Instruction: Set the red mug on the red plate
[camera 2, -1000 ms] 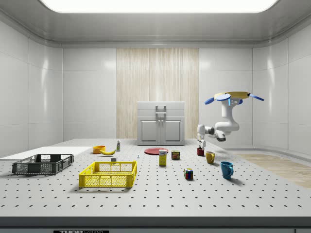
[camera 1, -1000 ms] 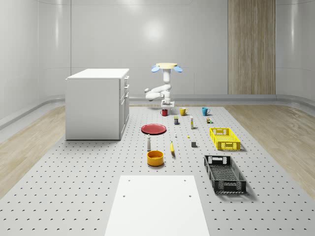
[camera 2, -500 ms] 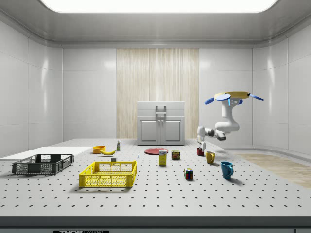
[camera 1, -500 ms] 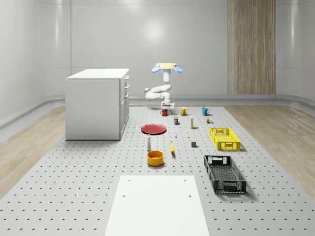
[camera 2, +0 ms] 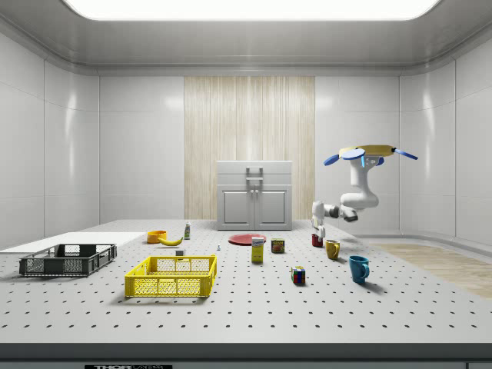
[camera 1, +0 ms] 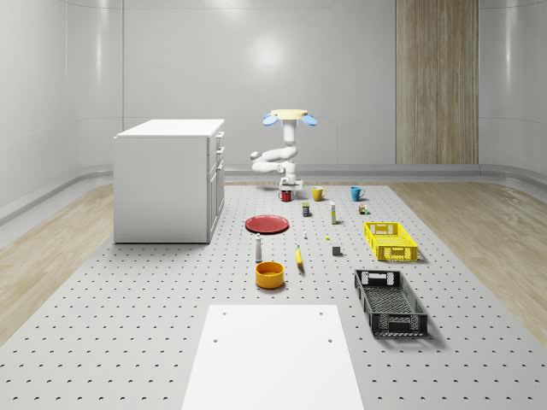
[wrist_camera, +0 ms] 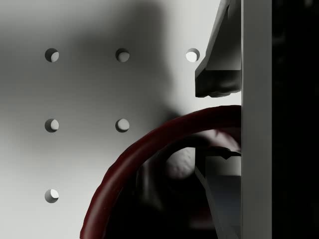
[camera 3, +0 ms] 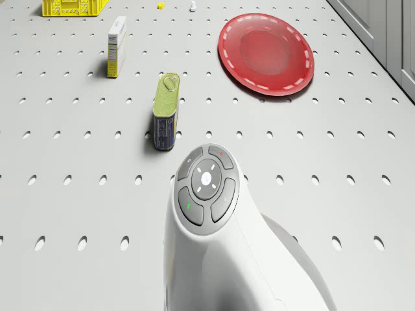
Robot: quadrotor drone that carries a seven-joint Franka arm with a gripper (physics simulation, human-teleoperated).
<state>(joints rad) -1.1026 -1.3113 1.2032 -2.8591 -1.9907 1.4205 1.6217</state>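
The red mug [camera 1: 285, 196] stands on the perforated table at its far end, also seen from the side [camera 2: 316, 241]. My gripper [camera 2: 317, 233] reaches straight down onto it from the bent white arm. In the wrist view the mug's dark red rim [wrist_camera: 129, 159] runs between my two fingers [wrist_camera: 214, 74], one outside the wall and one inside, and they are still open around it. The drone [camera 1: 291, 117] hovers above and just behind the mug [camera 2: 369, 154]. The red plate [camera 1: 267, 224] lies flat nearer the table's middle [camera 3: 266, 53], with nothing on it.
A white cabinet [camera 1: 167, 179] stands at the whole-scene view's left. A yellow mug [camera 1: 318, 194] and a blue mug [camera 1: 356, 193] sit right of the red one. A green can [camera 3: 165, 110], a small box [camera 3: 117, 46], a yellow crate [camera 1: 390, 240], a black crate [camera 1: 390, 301], an orange bowl [camera 1: 269, 273] and a banana [camera 1: 299, 256] lie nearer.
The arm has lowered the gripper onto the red mug, and the fingers are around its rim but not yet shut. The drone hovers in the same place.
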